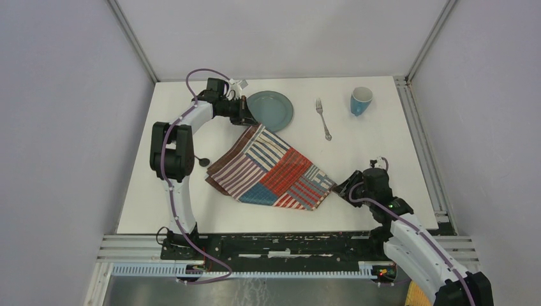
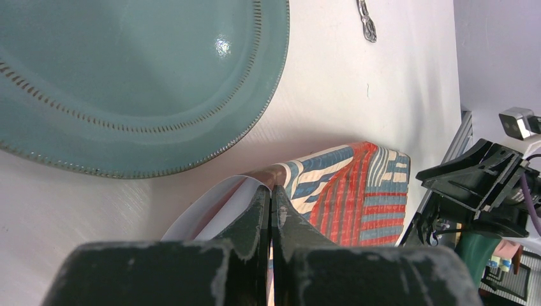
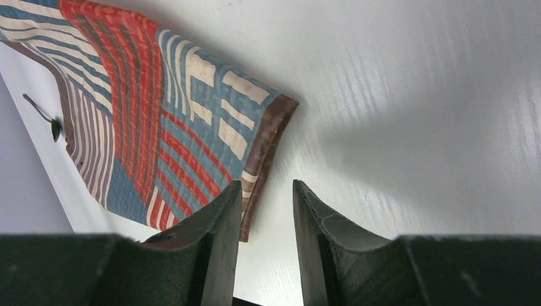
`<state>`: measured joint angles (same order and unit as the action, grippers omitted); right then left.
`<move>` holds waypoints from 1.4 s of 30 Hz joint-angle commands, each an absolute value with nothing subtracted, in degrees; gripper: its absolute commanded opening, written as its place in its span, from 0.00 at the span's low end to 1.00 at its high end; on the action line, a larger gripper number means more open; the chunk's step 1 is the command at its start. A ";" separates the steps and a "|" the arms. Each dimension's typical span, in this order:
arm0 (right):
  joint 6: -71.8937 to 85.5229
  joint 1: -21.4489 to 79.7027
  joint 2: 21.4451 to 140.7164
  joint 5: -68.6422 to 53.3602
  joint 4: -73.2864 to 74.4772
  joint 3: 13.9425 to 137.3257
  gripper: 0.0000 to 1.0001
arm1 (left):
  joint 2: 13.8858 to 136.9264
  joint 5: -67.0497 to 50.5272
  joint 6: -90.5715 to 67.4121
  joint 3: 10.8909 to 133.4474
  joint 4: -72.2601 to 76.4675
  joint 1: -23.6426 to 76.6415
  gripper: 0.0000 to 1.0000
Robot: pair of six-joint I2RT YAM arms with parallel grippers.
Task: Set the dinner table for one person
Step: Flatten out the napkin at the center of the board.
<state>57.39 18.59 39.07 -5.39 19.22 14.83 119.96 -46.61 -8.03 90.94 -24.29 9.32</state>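
your left jaws pinch striped placemat (image 1: 271,171) corner beside teal plate (image 1: 273,109); right jaws half-open, empty, at opposite corner, bench (image 1: 383,140).

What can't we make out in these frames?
- Small dark item left of the placemat: top view, too small to identify.
- Fork: left wrist view, cut off by the top edge.
- Plate: left wrist view, cut off top and left.
- Placemat edge at the right end effector: right wrist view, partly hidden behind one finger; contact unclear.
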 commanded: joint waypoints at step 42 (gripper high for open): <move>61.89 14.38 59.86 -8.01 -11.99 12.00 0.47 | 117.89 -46.67 -9.10 93.30 -23.02 8.44 0.02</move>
<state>62.33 14.50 56.21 -7.51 -6.02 10.20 119.96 -46.59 -8.03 91.02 -24.36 8.95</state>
